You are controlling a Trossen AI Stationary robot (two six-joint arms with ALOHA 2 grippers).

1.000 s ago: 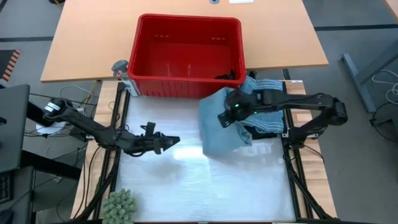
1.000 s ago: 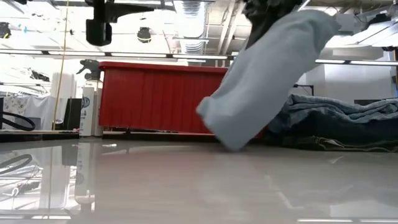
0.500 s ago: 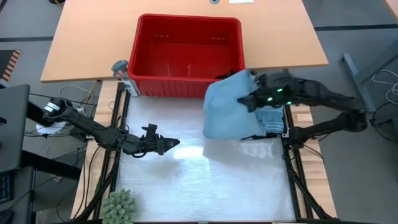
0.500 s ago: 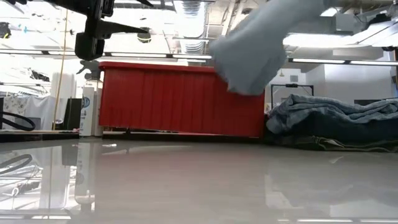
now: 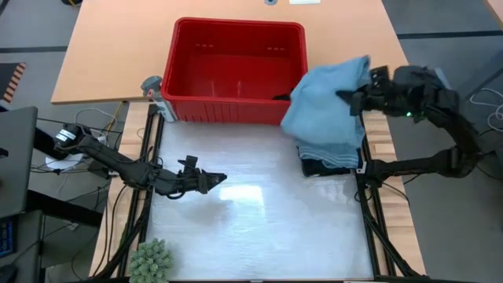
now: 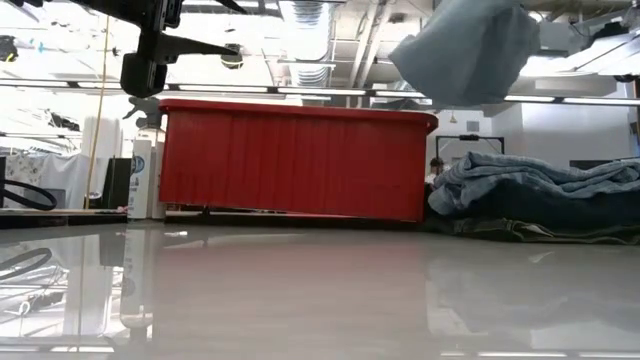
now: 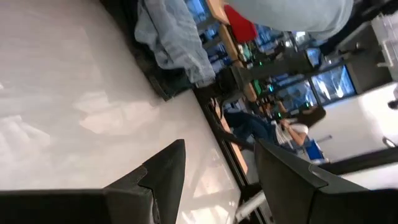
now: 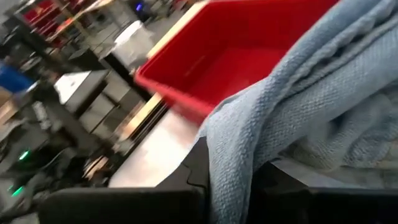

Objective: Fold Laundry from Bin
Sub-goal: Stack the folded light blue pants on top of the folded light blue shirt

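The step in hand appeared to be stacking: the right claw (image 5: 363, 93) was clenched on a plain light blue garment (image 5: 326, 106) and held it in the air over the pile of folded laundry (image 5: 328, 157) at the right edge of the table (image 5: 259, 228). In the low view the garment (image 6: 468, 48) hung well clear of the table surface, above the pile (image 6: 535, 195), and did not touch it. In the right wrist view the cloth (image 8: 273, 124) ran down between the two dark fingers.

The left claw (image 5: 216, 180) waited well above the left half of the table, released and holding nothing; its fingers (image 7: 163, 171) stood apart with bare table between them.

The red bin (image 5: 236, 72) sat at the far side of the table, just beside the pile. A small piece of dark cloth (image 5: 289, 96) showed at its near right corner; otherwise the bin looked nearly empty.

The next move, by judgement, called for lowering the garment squarely onto the pile and letting go only once the cloth rested flat.

Edges and room:
- The pile lay against the right frame rail, so little margin remained on that side.
- The bin rim stood close on the far side; trailing cloth could catch it.
- The middle of the table offered open room.
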